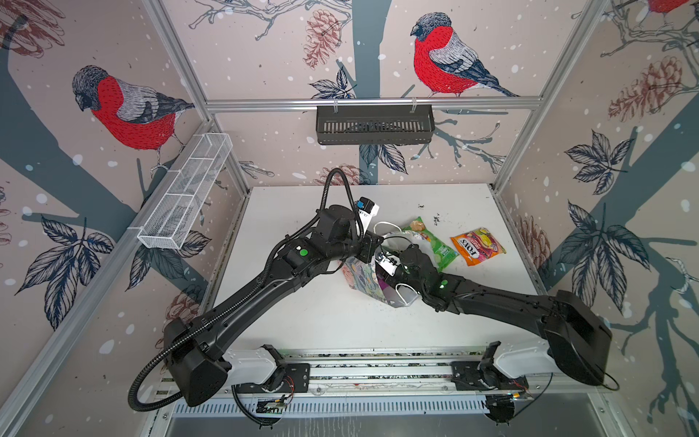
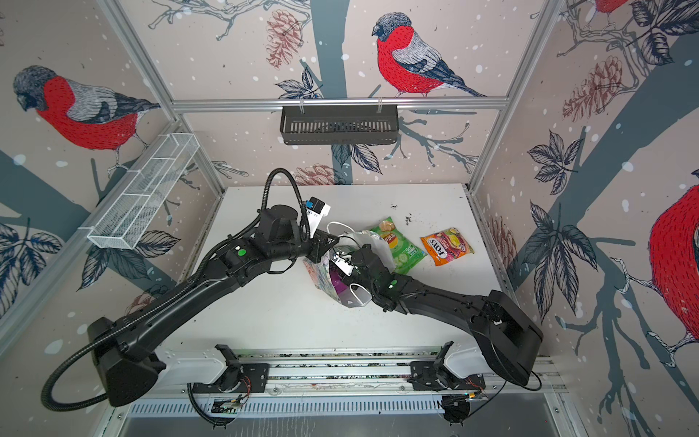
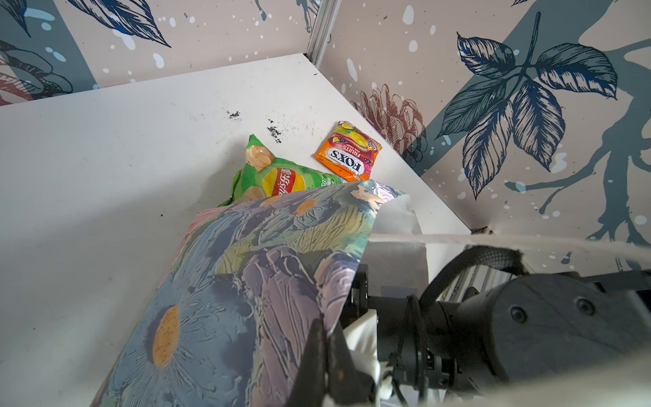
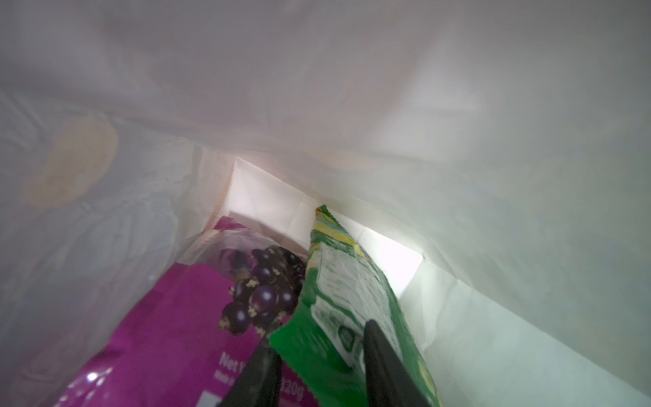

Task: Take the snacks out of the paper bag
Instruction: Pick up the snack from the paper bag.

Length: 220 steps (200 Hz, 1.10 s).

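Note:
The floral paper bag [image 1: 361, 278] [image 2: 321, 272] stands upright mid-table. My left gripper [image 3: 326, 349] is shut on the rim of the paper bag [image 3: 246, 282], holding the mouth up. My right gripper [image 4: 318, 334] is deep inside the bag's white interior [image 4: 352, 88], its jaws closing on a yellow-green packet [image 4: 338, 289]. A purple packet [image 4: 169, 334] lies under it in the bag. Outside, on the table beyond the bag, lie a large green chip bag [image 1: 431, 242] [image 3: 278, 179] and an orange packet [image 1: 478, 246] [image 3: 348, 151].
A black basket [image 1: 374, 125] hangs on the back wall and a white wire basket [image 1: 185, 193] on the left wall. Dark crumbs [image 1: 437, 218] dot the white table [image 1: 302, 314] behind the snacks. Patterned walls close three sides.

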{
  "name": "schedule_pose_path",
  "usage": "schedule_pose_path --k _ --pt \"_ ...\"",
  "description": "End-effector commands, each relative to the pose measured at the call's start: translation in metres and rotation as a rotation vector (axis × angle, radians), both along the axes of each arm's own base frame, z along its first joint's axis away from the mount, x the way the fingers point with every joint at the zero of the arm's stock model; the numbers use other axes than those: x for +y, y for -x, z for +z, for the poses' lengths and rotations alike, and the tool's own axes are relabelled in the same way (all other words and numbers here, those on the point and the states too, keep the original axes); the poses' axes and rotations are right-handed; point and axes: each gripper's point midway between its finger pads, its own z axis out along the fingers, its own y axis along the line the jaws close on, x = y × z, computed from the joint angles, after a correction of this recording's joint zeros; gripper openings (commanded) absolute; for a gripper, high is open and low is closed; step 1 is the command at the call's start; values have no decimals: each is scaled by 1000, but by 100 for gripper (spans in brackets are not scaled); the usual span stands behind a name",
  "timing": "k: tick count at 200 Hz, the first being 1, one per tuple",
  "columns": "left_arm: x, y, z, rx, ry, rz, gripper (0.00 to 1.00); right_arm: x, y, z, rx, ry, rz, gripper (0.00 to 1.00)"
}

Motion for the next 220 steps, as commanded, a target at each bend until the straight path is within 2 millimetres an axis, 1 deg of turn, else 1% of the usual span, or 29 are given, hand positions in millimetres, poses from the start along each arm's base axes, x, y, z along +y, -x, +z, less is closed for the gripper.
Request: schedule_pose_path --k 1,13,32,44,46,54,85,121,176,220 --pt "-4 3 6 -5 20 -37 0 8 -8 15 -53 -37 -5 36" --pt "-4 4 7 -6 19 -38 0 9 -9 13 -48 -35 -4 31" --pt "-3 3 7 -7 15 -34 0 10 -7 11 -35 -32 6 16" --pt "-3 3 6 -7 13 -33 0 10 -6 10 -28 -30 10 9" --pt "-3 2 6 -7 13 -32 0 9 -6 10 -27 -30 10 7" --pt "-2 2 7 -8 12 -30 0 9 -4 10 -24 -31 14 4" --pt "-2 0 5 -7 3 -22 0 7 1 14 -24 -38 26 0" --pt "-3 -3 0 3 -20 -18 0 6 5 19 -23 -46 40 0" --pt "4 -7 -4 0 -45 22 0 12 9 44 -14 -107 75 0" --pt "10 -9 -7 4 -53 46 0 11 10 54 -9 -130 85 0"
